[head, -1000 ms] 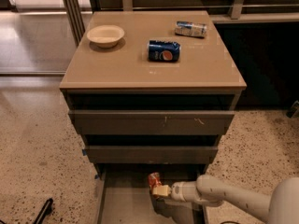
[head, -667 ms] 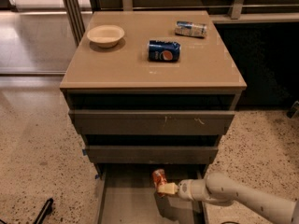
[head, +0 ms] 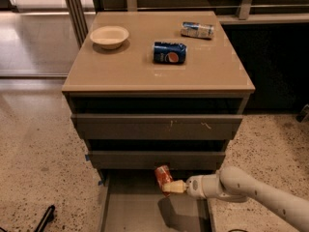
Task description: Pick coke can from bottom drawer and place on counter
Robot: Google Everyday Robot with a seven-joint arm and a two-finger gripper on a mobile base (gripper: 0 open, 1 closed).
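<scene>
The coke can (head: 163, 175), red-orange, is held tilted above the open bottom drawer (head: 140, 211), just below the front of the middle drawer. My gripper (head: 170, 186) comes in from the right on a white arm and is shut on the can's lower end. The can hangs clear of the drawer floor and casts a shadow on it. The tan counter (head: 145, 71) lies well above the can and gripper.
On the counter lie a dark blue Pepsi can (head: 170, 52) on its side, a blue-and-white can (head: 197, 30) at the back right and a white bowl (head: 109, 36) at the back left. Two wider drawers (head: 157, 127) stand closed above the gripper.
The gripper has lifted the coke can up out of the bottom drawer and a little to the right. The arm has risen with it.
</scene>
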